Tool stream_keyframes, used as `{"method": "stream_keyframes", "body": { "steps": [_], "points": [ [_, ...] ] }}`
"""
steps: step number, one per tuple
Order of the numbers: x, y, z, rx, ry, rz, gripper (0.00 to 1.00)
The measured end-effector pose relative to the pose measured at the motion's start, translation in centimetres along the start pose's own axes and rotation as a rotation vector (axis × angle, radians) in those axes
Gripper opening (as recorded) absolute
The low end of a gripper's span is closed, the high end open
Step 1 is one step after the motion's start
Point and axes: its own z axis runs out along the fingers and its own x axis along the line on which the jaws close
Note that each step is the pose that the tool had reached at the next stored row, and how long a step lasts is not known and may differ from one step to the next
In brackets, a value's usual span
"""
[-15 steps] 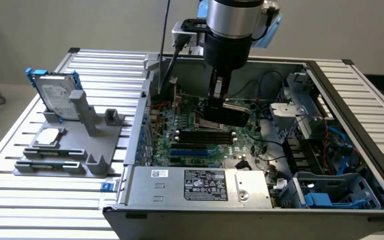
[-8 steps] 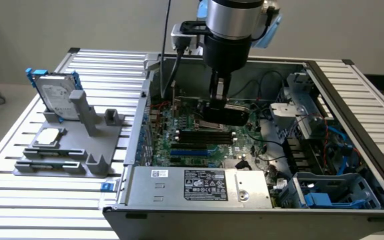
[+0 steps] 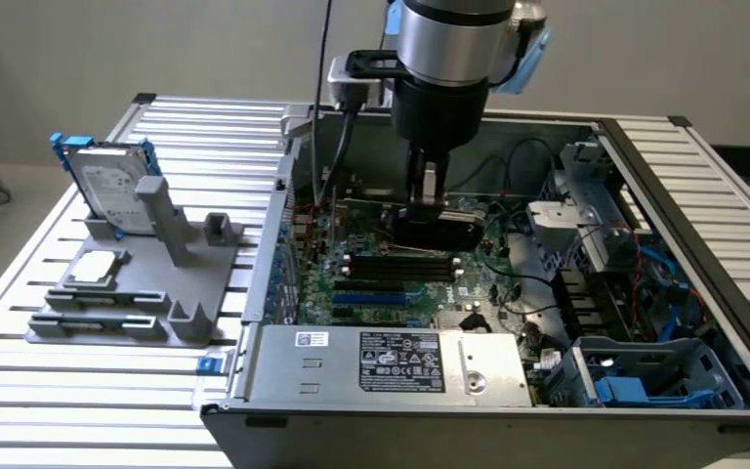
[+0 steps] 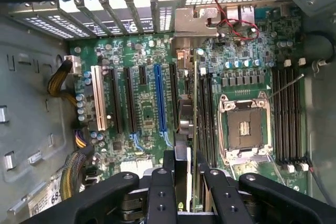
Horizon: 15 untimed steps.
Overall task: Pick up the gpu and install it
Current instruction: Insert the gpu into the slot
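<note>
1. Currently the gpu (image 3: 443, 231) sits edge-down inside the computer case (image 3: 270, 254), low over the motherboard (image 3: 375, 285), pinched between half-closed fingers (image 4: 161, 182).
2. Its long axis runs parallel to the blue slot (image 4: 160, 98), which lies some way off from its lower edge.
3. The gripper (image 3: 429, 200) is directly above the gpu.

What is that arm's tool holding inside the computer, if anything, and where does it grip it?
The tool holds the gpu, pinched across its two faces at the upper edge, above the motherboard.

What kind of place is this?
Probably a robot workshop or lab bench: a robot gripper holds a graphics card inside an open computer case on a slatted metal table.
</note>
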Motion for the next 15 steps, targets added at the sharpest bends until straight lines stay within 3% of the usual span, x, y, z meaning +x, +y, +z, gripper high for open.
{"method": "stream_keyframes", "body": {
  "steps": [6,10,14,15],
  "points": [
    [0.4,0.22,0.46,-0.0021,-0.0022,-0.058,0.26],
    [1.1,1.39,0.92,0.0101,-0.0028,-0.058,0.26],
    [2.0,1.65,1.07,0.0114,-0.0030,-0.058,0.26],
    [2.1,1.95,1.23,0.0140,-0.0031,-0.058,0.26]
  ]
}}
